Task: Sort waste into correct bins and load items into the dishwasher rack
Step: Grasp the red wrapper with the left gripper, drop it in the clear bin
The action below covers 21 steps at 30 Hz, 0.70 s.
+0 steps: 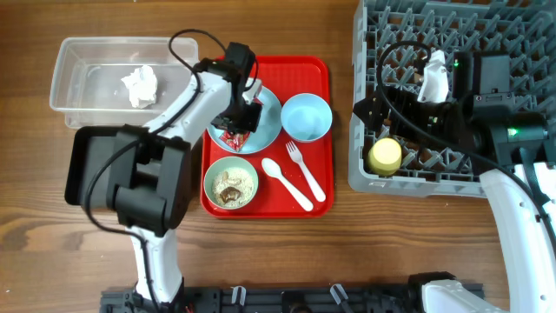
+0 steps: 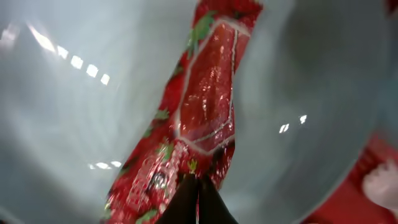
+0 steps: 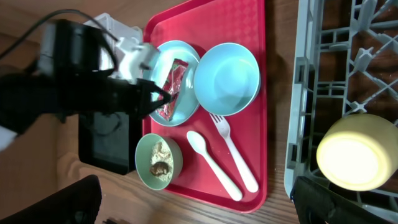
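The left gripper [image 2: 199, 202] is down over the pale blue plate [image 1: 268, 122], its two dark fingertips drawn together at the near end of the red snack wrapper [image 2: 208, 106]. The wrist view is very close and soft, so the pinch itself looks likely rather than certain, but the jaws show no gap between them. The wrapper lies stretched across the plate's surface, crinkled and glossy.

The plate sits at the back left of the red serving tray [image 1: 317, 69]. Just beside it to the right is the pale blue bowl [image 1: 306, 116]. In front of the plate stands the pale green bowl [image 1: 208, 184], holding beige food scraps [image 1: 230, 184]. The white fork [image 1: 306, 171] and white spoon [image 1: 285, 181] lie side by side on the tray, right of the green bowl.

Left of the tray, the clear tub [image 1: 78, 83] holds the crumpled white tissue [image 1: 139, 85]. The black tray [image 1: 78, 165] sits in front of the tub, partly hidden by the left arm.

The dishwasher rack [image 1: 539, 35] fills the right side of the table [image 1: 391, 252], with the yellow cup [image 1: 385, 156] near its front left corner. The right gripper [image 3: 199, 208] hangs above the rack's left edge, jaws spread wide and holding nothing
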Each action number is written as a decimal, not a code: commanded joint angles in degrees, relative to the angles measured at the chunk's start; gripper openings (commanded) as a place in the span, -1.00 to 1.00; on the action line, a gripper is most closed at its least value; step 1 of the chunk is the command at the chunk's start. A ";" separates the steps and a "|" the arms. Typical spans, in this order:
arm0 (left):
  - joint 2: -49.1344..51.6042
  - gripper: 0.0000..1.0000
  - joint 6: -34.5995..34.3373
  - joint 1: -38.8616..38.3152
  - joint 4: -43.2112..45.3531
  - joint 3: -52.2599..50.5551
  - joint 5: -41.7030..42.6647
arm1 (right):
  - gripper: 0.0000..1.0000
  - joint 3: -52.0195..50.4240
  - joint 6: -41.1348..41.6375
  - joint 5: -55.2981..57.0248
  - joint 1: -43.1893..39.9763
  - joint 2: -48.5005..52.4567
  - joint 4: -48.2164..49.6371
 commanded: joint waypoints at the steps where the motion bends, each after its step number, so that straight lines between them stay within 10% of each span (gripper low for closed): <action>1: -9.84 -0.92 -4.35 1.05 0.09 3.48 1.05 | 0.99 1.07 0.66 -0.92 0.20 -0.74 -0.09; 4: -12.26 -0.90 -3.58 1.05 0.07 3.48 0.96 | 1.00 1.07 0.63 -0.92 0.20 -0.74 -0.09; 8: -9.88 0.11 -0.94 1.16 0.22 2.08 0.81 | 0.99 1.07 0.63 -0.92 0.20 -0.74 -0.09; 11: -6.08 0.50 -0.74 1.16 1.25 0.07 0.83 | 0.99 1.07 0.63 -0.92 0.20 -0.74 -0.09; 21: 2.43 0.30 -0.63 1.14 3.19 -0.11 1.07 | 0.99 1.07 0.61 -0.92 0.20 -0.74 -0.09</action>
